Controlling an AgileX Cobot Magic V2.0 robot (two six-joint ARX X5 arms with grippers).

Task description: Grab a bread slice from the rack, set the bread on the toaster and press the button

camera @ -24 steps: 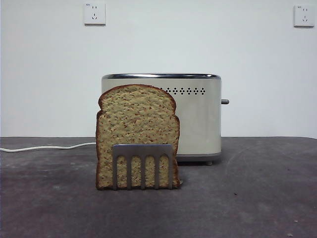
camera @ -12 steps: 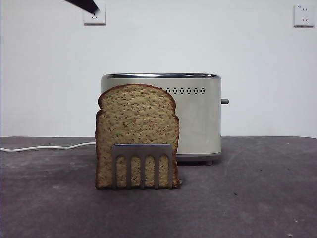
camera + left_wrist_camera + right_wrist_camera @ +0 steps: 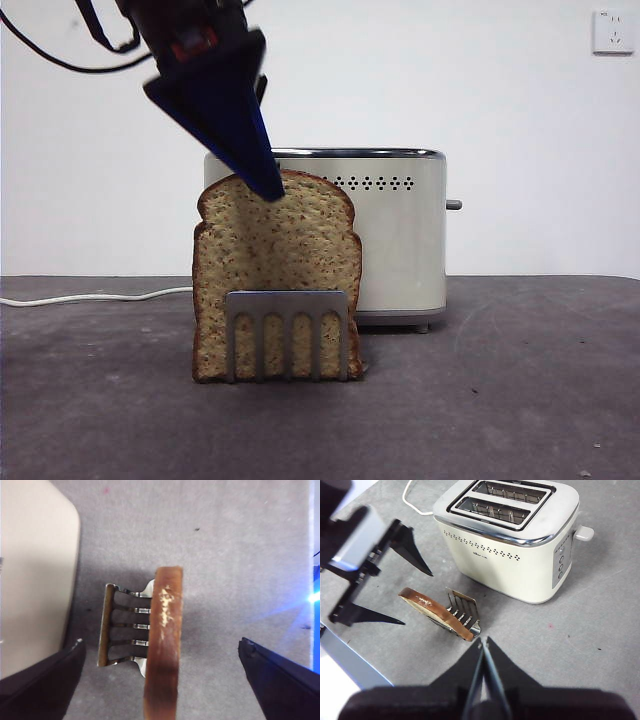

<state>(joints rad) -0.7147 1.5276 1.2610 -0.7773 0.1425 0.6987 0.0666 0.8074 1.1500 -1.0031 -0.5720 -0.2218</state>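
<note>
The slice of bread (image 3: 275,270) stands upright in the silver rack (image 3: 288,305), in front of the cream toaster (image 3: 400,240). My left gripper (image 3: 266,188) comes down from the upper left, its tip level with the bread's domed top. In the left wrist view it (image 3: 161,642) is open wide, one jaw on each side of the bread's crust (image 3: 162,670) and clear of it; the rack (image 3: 117,627) and toaster (image 3: 35,570) show there too. My right gripper (image 3: 483,642) is shut and empty, held high and apart from the bread (image 3: 437,610), rack (image 3: 465,611) and toaster (image 3: 515,555).
The toaster's lever (image 3: 454,205) sticks out on its right side, seen also in the right wrist view (image 3: 583,532). Two open slots (image 3: 505,502) are on its top. A white cable (image 3: 90,297) runs left from behind the toaster. The table (image 3: 520,400) is dark grey.
My left arm has dropped into the front view from the upper left, from a small tip at the top edge down to the bread's top. Bread, rack and toaster have not moved.
</note>
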